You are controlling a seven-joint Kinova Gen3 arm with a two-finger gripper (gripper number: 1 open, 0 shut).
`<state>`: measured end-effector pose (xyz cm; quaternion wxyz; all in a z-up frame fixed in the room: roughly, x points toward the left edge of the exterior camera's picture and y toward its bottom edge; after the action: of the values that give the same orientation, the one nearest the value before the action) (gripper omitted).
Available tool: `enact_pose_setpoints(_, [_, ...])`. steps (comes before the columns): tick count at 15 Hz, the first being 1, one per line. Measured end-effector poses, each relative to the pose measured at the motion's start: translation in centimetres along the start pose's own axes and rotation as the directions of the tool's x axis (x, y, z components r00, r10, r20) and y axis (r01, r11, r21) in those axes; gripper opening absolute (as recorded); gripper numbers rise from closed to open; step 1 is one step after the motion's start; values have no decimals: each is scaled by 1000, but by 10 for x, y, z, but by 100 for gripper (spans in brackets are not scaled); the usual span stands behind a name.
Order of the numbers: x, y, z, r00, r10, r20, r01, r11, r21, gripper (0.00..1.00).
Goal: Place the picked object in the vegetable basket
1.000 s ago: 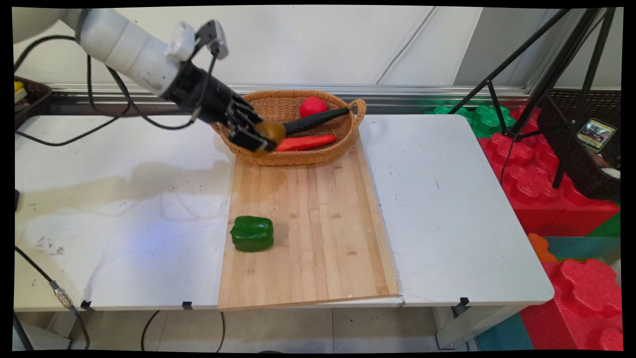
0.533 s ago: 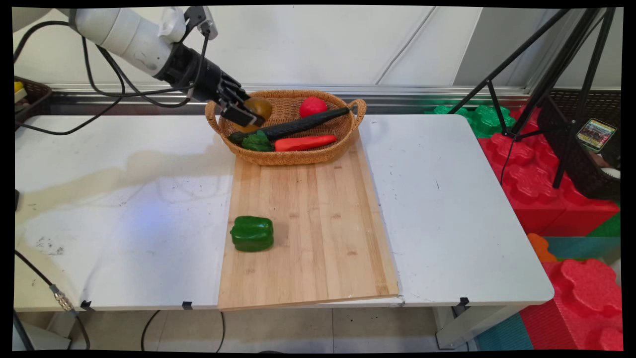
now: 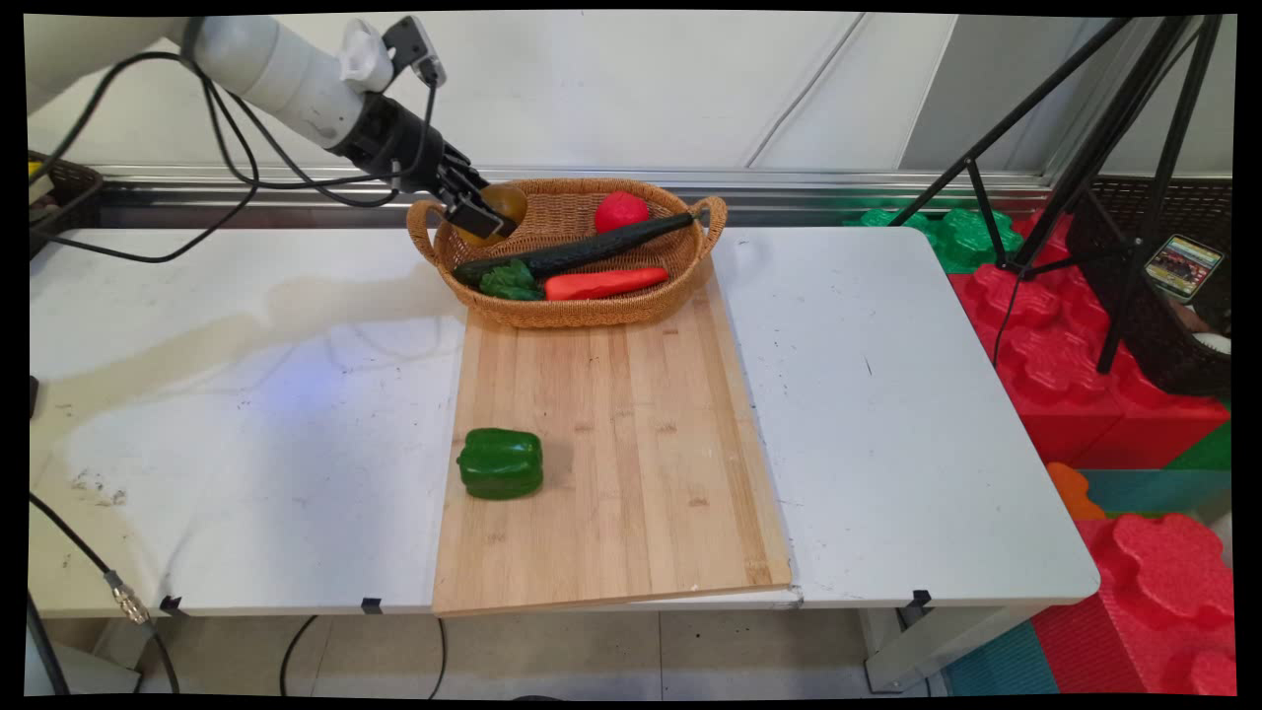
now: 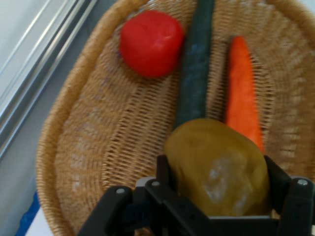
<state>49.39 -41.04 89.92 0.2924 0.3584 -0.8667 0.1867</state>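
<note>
My gripper (image 3: pixel 490 211) is shut on a brownish-yellow potato (image 4: pixel 219 169), held above the left end of the wicker basket (image 3: pixel 582 314). In the hand view the potato (image 3: pixel 507 201) sits between the two fingers (image 4: pixel 165 172) over the basket's woven floor (image 4: pixel 113 142). Inside the basket lie a red tomato (image 3: pixel 621 211), a long dark cucumber (image 3: pixel 582 251), a red-orange carrot (image 3: pixel 603 284) and a leafy green vegetable (image 3: pixel 511 282). The tomato (image 4: pixel 150 43), cucumber (image 4: pixel 194 64) and carrot (image 4: pixel 241 88) lie beyond the potato.
The basket stands at the far end of a wooden cutting board (image 3: pixel 611 444). A green bell pepper (image 3: pixel 500 462) lies on the board's near left part. A black tripod (image 3: pixel 1104 148) and red foam blocks (image 3: pixel 1085 385) stand right of the table (image 3: pixel 887 414).
The gripper, with the potato in it, sank slightly from over the basket's front left rim and moved back and left, uncovering the leafy green vegetable.
</note>
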Motion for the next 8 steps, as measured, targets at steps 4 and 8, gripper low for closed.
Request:
enact_pose_setpoints(4, [-2,-18,24,999,-20,25,19,999,30,0])
enact_pose_setpoints(8, [-3,-37,53,998,-38,49,36,998,54,0])
